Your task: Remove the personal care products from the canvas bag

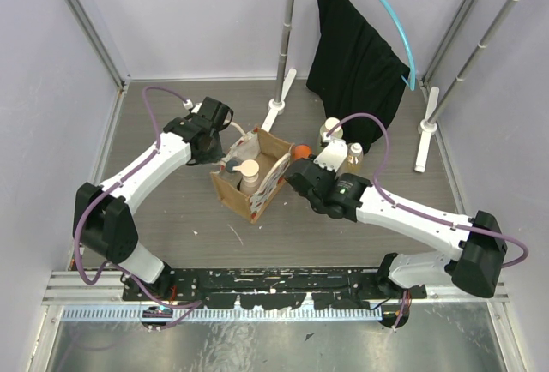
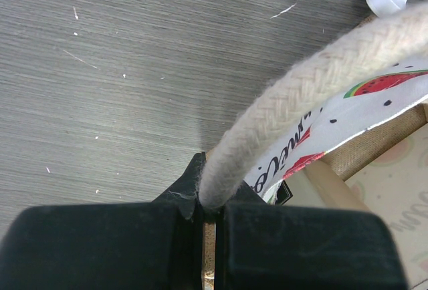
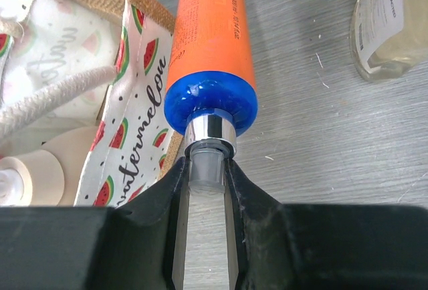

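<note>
Top: bag (image 1: 257,185) stands open, beige bottle (image 1: 250,171) inside, two bottles (image 1: 333,129) out beside it. Left wrist: left gripper (image 2: 208,200) pinched tight on rope handle (image 2: 294,96), likely steadying the bag. Right wrist: right gripper (image 3: 206,170) clamps orange bottle (image 3: 210,43) by its nozzle, just outside the bag rim.

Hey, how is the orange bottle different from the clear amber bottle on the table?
The orange bottle is opaque with a blue shoulder; the amber bottle is see-through with a pale label. The orange bottle is clamped by its nozzle in the right gripper; the amber bottle stands free on the table, untouched. Both are outside the canvas bag.
</note>
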